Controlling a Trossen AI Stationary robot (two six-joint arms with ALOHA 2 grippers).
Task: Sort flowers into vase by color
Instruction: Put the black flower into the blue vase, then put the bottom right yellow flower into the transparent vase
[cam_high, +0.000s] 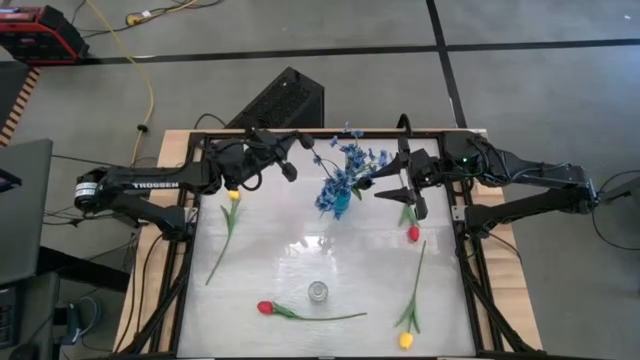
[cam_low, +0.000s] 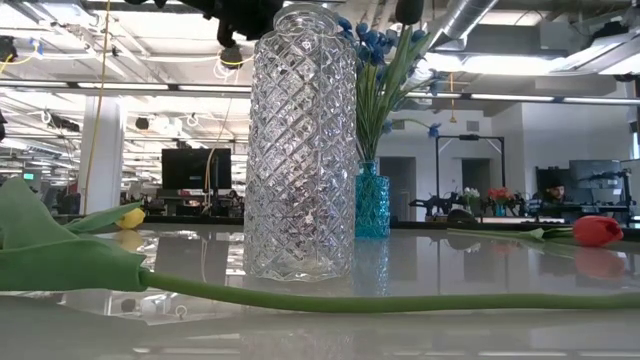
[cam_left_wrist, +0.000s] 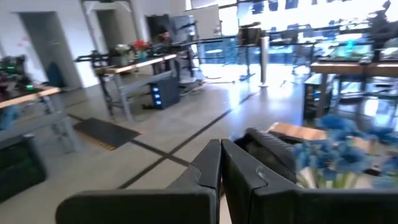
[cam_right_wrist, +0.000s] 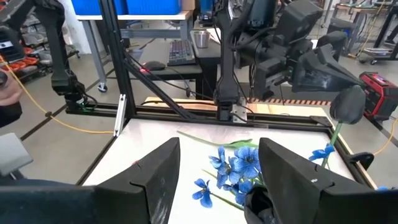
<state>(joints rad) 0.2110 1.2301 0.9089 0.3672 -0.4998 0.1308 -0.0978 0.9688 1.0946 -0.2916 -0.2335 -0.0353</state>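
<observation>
High view gives you the layout: blue sprays (cam_high: 345, 165) already stand in the small teal vase (cam_high: 340, 204) at the back centre, and the clear cut-glass vase (cam_high: 318, 291) waits empty near the front. Loose tulips lie flat on the glossy table (cam_high: 260, 250): a yellow one (cam_high: 232, 196) at the left, a red one (cam_high: 413, 233) at the right, another red one (cam_high: 265, 308) with its stem running beside the clear vase, and a yellow one (cam_high: 406, 340) at the front right edge. Your left gripper (cam_left_wrist: 221, 163) hangs high by the blue bunch with its fingers pressed together on nothing, beside a thin stem with a dark bud (cam_right_wrist: 347, 104), as the right wrist view shows. Your right gripper (cam_right_wrist: 217, 163) hovers on the other side of the bunch, fingers spread, holding nothing. Expect these stems to be light, thin and springy, likely slippery; pinch mid-stem near the balance point, not the soft head, and watch that the tall vases may tip
</observation>
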